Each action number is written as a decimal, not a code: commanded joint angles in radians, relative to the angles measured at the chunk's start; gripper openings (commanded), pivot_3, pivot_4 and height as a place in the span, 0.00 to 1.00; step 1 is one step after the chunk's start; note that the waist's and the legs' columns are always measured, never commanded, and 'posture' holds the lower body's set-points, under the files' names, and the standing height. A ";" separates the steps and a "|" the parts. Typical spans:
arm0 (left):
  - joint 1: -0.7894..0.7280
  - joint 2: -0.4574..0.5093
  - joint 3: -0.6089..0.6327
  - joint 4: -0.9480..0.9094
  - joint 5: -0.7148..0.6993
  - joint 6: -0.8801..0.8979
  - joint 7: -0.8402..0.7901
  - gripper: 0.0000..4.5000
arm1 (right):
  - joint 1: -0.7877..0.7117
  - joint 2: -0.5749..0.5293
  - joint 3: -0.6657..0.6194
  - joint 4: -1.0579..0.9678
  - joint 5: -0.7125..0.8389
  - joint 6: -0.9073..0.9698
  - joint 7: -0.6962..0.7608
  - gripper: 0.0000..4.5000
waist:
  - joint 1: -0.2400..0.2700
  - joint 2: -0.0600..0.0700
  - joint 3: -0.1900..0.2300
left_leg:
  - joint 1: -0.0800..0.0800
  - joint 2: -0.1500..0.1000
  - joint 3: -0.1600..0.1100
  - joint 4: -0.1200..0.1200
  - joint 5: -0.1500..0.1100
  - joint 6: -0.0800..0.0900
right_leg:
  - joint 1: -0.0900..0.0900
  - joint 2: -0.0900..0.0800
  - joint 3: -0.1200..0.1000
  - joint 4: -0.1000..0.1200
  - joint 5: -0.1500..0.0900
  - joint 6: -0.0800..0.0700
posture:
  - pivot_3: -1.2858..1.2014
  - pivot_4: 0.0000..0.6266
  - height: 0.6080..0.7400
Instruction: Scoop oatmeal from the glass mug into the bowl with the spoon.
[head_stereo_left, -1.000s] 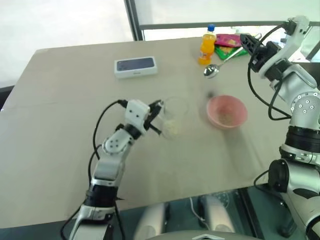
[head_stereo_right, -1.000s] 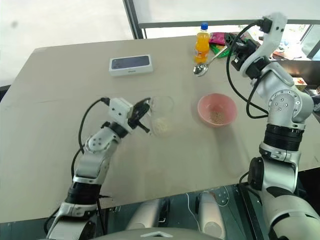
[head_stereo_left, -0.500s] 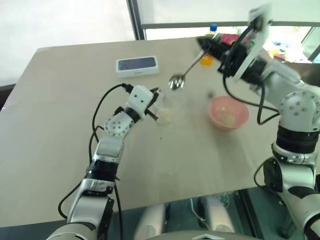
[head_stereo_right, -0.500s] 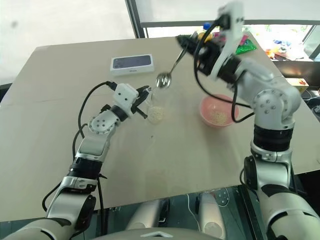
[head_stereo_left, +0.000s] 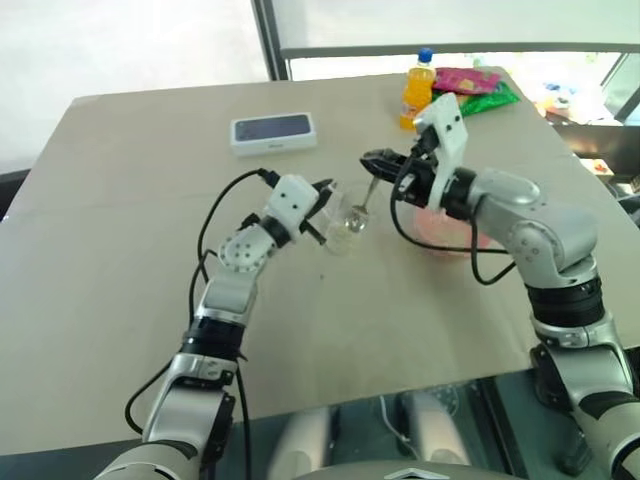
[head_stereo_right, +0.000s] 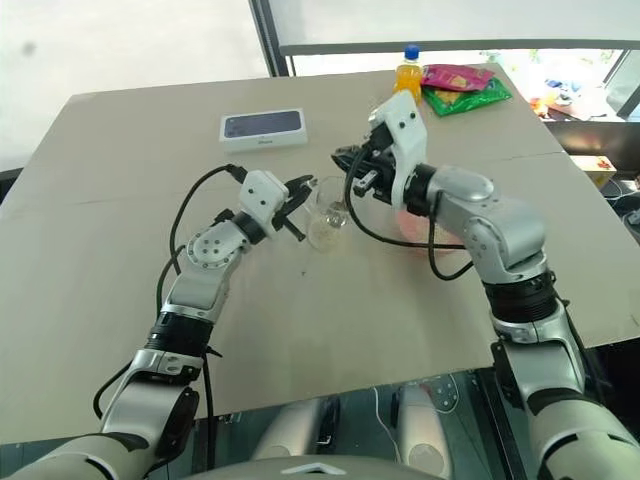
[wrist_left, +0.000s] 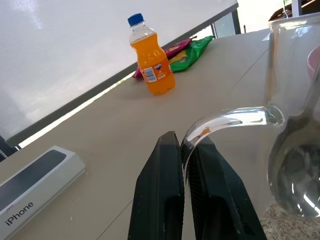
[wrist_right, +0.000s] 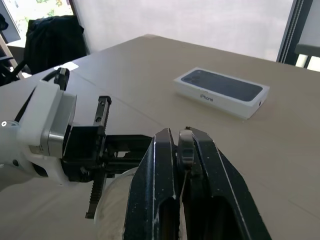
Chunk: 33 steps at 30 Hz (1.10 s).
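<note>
Standing on the large beige table (head_stereo_left: 120, 260), the robot is at the scooping step: the right gripper (head_stereo_left: 385, 165), clenched on the handle of the spoon (head_stereo_left: 362, 200), has the spoon head lowered into the glass mug (head_stereo_left: 345, 220), where the oatmeal (wrist_left: 290, 225) lies at the bottom. The left gripper (wrist_left: 184, 165) is clamped on the mug's clear handle, steadying it just left of the pink bowl (head_stereo_left: 455, 235), which sits partly behind the right forearm. By judgement, the next move calls for digging under the flakes, lifting the spoon level, and carrying it the short way right to the bowl without tipping the mug. Compared with a second ago, the right arm has swung in from the far table edge near the orange bottle (head_stereo_left: 415, 90), bringing the spoon down to the mug; the left gripper has kept its hold and the mug has shifted little.
</note>
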 joint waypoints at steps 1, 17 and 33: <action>-0.024 -0.005 -0.004 -0.012 -0.004 -0.023 -0.005 0.01 | 0.005 0.047 -0.043 -0.018 0.041 0.065 -0.020 0.00 | 0.000 0.000 0.000 | 0.000 0.000 0.000 0.000 0.000 0.000 | 0.000 0.000 0.000 0.000 0.000 0.000 | 0.52 0.24 1.00; -0.021 -0.018 -0.006 0.030 -0.003 -0.054 0.009 0.01 | -0.076 0.143 -0.377 0.003 0.254 0.323 -0.216 0.00 | 0.000 0.000 0.000 | 0.000 0.000 -0.001 0.000 0.000 0.000 | 0.000 0.000 0.000 0.001 0.000 0.000 | 0.52 0.24 1.00; -0.073 -0.122 0.009 0.161 -0.012 -0.127 0.057 0.01 | -0.094 0.162 -0.646 0.084 0.446 0.457 -0.494 0.00 | -0.001 0.000 0.000 | 0.000 0.000 0.000 0.000 0.000 0.000 | 0.000 0.000 0.000 0.001 0.000 0.000 | 0.52 0.24 1.00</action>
